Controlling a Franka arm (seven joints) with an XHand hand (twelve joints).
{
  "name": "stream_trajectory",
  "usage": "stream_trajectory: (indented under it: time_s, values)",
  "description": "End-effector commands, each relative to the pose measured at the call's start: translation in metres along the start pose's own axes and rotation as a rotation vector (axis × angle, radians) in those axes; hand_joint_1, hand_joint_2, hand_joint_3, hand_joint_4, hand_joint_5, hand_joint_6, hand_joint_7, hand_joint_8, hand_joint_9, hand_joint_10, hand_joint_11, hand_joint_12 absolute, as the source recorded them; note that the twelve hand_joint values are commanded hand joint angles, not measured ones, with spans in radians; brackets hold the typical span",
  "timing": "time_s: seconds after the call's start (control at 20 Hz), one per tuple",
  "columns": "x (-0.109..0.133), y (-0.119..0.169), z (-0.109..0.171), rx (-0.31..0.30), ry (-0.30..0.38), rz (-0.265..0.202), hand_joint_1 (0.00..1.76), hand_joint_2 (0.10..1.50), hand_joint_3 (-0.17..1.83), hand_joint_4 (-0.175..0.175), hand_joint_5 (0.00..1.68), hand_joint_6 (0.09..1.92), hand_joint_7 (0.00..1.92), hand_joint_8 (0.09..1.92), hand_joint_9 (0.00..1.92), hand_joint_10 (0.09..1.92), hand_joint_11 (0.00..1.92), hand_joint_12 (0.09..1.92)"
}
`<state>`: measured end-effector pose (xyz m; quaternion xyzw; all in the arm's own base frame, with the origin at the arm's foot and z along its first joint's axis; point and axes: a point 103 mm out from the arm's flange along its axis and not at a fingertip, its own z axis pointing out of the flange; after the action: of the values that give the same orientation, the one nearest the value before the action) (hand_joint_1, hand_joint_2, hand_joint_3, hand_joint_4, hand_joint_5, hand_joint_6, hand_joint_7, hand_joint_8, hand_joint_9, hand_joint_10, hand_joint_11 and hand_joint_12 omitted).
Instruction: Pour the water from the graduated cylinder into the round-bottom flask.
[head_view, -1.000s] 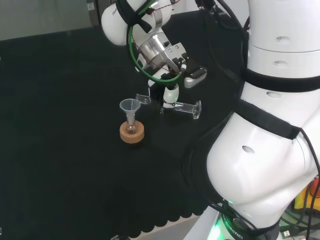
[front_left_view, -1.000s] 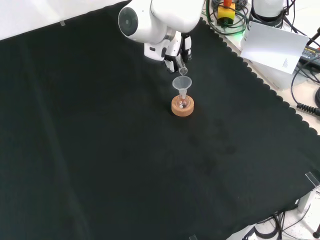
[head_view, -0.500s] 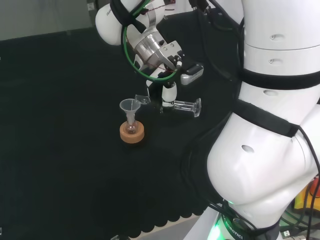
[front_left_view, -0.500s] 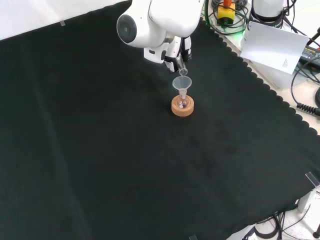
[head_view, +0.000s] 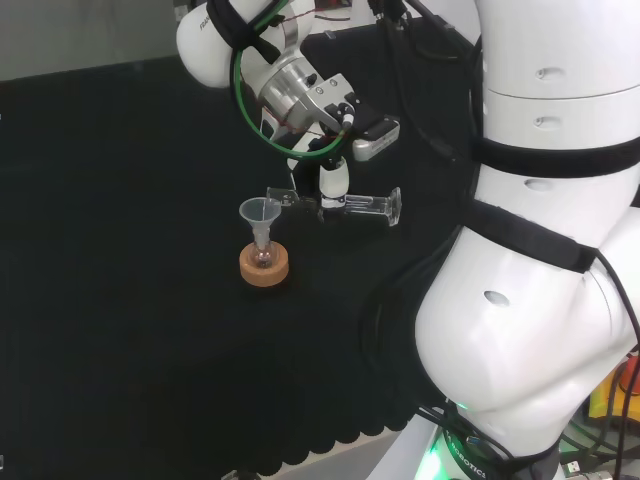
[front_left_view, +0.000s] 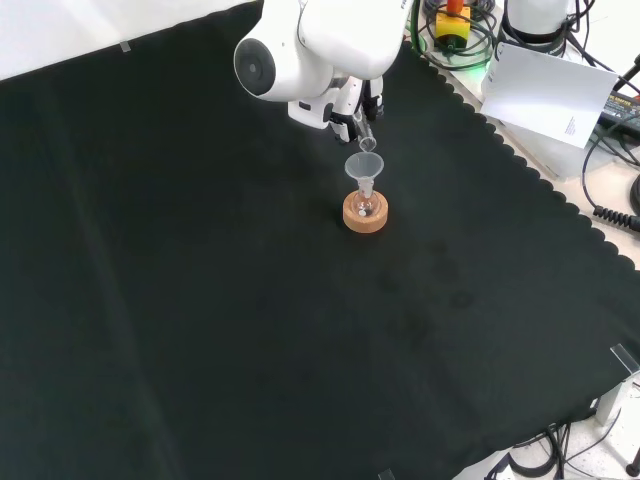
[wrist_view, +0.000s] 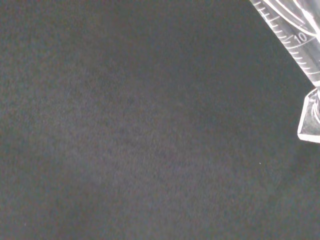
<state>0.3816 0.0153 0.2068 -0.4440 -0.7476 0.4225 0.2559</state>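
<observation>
A clear graduated cylinder with marked lines is showing at one corner, over the black cloth.

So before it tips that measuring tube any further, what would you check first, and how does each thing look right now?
1. Graduated cylinder held by the hand: ok. The fingers are round it in the head view, and it lies nearly level.
2. Spout over the funnel: ok in the head view, where the lip sits at the funnel's rim; the front view agrees.
3. Funnel seated in the round-bottom flask: ok, it stands upright in the neck.
4. Flask steady on its cork ring: ok, upright and centred.
5. Water left in the cylinder: cannot tell, the clear wall hides the level.
6. Water already running into the funnel: cannot tell.
</observation>
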Motion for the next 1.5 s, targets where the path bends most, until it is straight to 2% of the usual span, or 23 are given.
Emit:
stream_trajectory:
  time_s: [0.05, 0.55, 1.5]
  values:
    - [0.002, -0.0014, -0.0031, 0.027, -0.007, 0.019, 1.26, 1.12, 0.0, -0.175, 0.96, 1.03, 1.0, 1.01, 1.4, 0.13, 1.19, 0.78]
    - [0.004, -0.0026, -0.0067, 0.077, -0.021, 0.043, 1.26, 1.12, 0.0, -0.175, 0.96, 1.03, 1.0, 1.01, 1.41, 0.13, 1.19, 0.78]
    - [0.0087, -0.0063, -0.0129, 0.159, -0.016, 0.048, 1.26, 1.12, 0.0, -0.175, 0.96, 1.03, 1.0, 1.01, 1.41, 0.12, 1.19, 0.77]
